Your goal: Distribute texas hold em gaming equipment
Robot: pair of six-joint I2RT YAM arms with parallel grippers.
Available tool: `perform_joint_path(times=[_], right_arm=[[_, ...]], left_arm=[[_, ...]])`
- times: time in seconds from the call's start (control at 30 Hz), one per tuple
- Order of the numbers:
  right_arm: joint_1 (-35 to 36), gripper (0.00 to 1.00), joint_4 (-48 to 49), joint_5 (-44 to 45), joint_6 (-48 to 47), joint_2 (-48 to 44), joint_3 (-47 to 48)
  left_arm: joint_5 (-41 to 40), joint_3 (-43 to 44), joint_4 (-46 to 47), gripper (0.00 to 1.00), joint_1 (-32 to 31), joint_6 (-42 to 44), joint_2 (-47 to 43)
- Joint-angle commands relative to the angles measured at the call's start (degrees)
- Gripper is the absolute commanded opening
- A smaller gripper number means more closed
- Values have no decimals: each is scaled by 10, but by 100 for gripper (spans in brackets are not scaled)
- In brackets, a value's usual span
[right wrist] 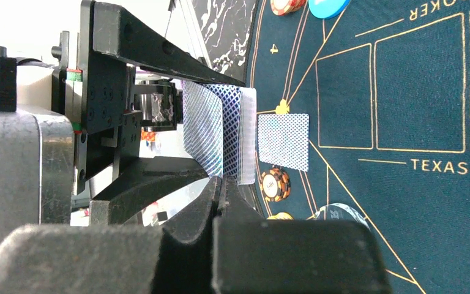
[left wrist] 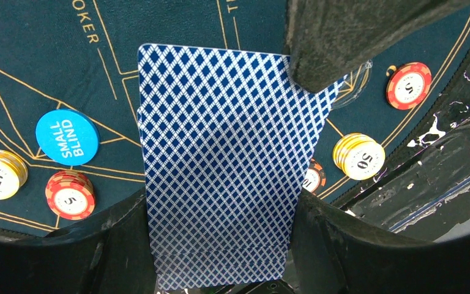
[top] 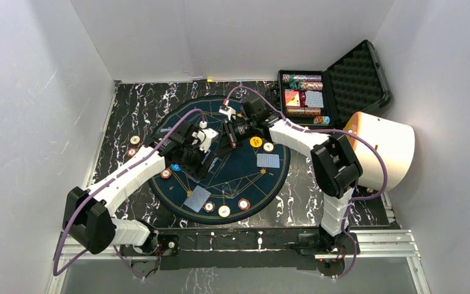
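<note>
My left gripper (top: 203, 146) is shut on a deck of blue-backed playing cards (left wrist: 220, 171), held fanned above the round poker mat (top: 220, 184). My right gripper (top: 228, 136) is shut on the top card's far corner (right wrist: 203, 131); its finger (left wrist: 336, 43) covers that corner in the left wrist view. Two cards lie face down on the mat, one at the right (top: 268, 160) and one at the front left (top: 197, 198). Chips sit around the mat rim (top: 224, 211), with a blue small-blind button (left wrist: 67, 136) and a yellow button (top: 256, 141).
An open black case (top: 333, 86) with chip rolls and card boxes stands at the back right. A big white cylinder with an orange end (top: 382, 150) lies at the right. Two chips (top: 134, 140) lie off the mat at the left. White walls enclose the table.
</note>
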Motion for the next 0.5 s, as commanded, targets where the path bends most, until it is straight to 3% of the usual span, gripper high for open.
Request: perform_joint_path(times=[0.0, 0.47], right_arm=[[-3, 0, -35, -4, -32, -33, 33], [-31, 0, -5, -42, 6, -59, 5]], left_arm=[[11, 8, 2, 0, -3, 0, -1], [9, -6, 13, 0, -3, -6, -16]])
